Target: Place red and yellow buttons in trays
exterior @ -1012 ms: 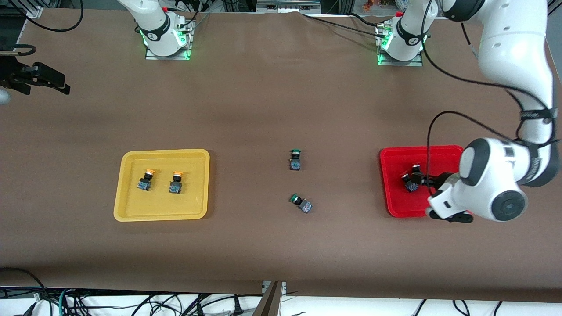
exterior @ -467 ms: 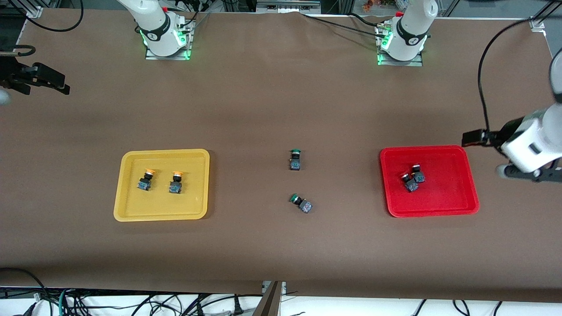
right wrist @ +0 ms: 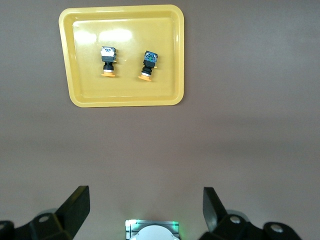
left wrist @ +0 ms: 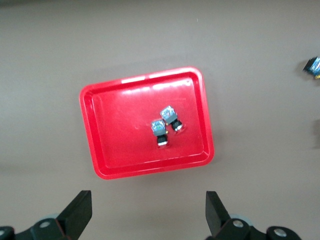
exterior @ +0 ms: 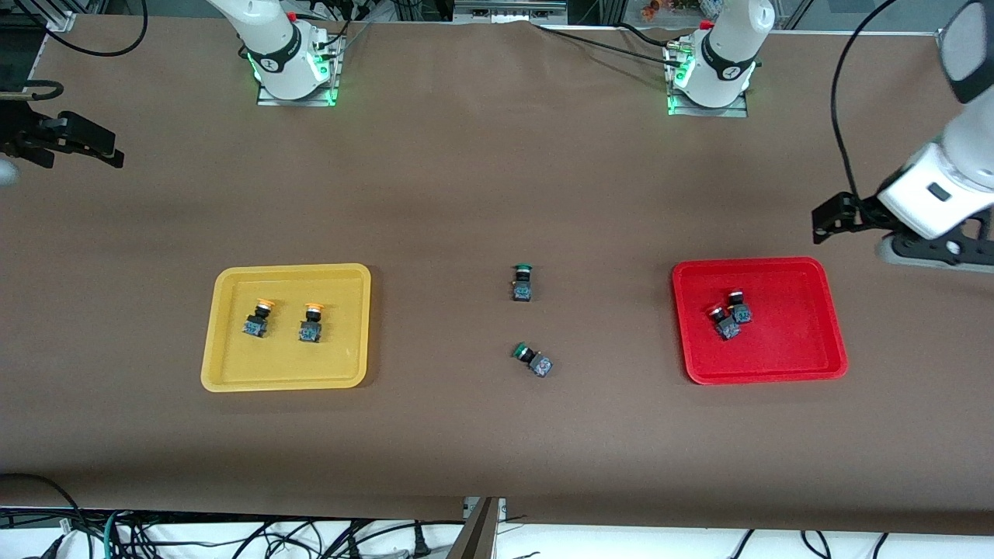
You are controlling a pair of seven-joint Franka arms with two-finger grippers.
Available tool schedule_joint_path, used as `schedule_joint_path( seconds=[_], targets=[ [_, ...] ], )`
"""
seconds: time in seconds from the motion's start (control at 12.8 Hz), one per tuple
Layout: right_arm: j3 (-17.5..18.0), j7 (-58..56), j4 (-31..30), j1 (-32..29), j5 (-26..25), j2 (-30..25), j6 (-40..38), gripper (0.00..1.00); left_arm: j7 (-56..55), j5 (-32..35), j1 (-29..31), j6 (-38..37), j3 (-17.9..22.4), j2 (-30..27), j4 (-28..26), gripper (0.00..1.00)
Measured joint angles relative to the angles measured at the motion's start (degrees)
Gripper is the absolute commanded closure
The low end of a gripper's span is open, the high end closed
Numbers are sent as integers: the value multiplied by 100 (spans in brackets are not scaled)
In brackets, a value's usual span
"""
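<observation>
The red tray (exterior: 784, 349) holds two red buttons (exterior: 727, 324) (exterior: 738, 310) lying close together. They also show in the left wrist view (left wrist: 160, 133) (left wrist: 171, 120), inside that tray (left wrist: 120, 135). The yellow tray (exterior: 342, 341) holds two yellow buttons (exterior: 258, 317) (exterior: 311, 321), which also show in the right wrist view (right wrist: 108, 61) (right wrist: 149, 65). My left gripper (exterior: 829, 217) is open and empty, up over bare table beside the red tray. My right gripper (exterior: 89, 145) is open and empty, waiting over the table's edge at the right arm's end.
Two green-capped buttons lie on the table between the trays, one (exterior: 523, 282) farther from the front camera than the other (exterior: 533, 359). The arm bases (exterior: 291, 62) (exterior: 710, 70) stand along the table's back edge. Cables hang along the front edge.
My left gripper has come up out of the red tray and swung toward the left arm's end of the table. Both red buttons stay in the tray. The right arm has not moved.
</observation>
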Motion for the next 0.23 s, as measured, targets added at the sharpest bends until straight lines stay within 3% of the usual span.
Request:
schedule_joint_path(
  seconds=[0.08, 0.23],
  targets=[
    [0, 0, 0, 0, 0, 16, 0, 0, -11, 0, -125, 186, 119, -176, -338, 0],
    [1, 0, 0, -1, 0, 35, 0, 0, 0, -1, -517, 395, 638, -231, -467, 0]
  ],
)
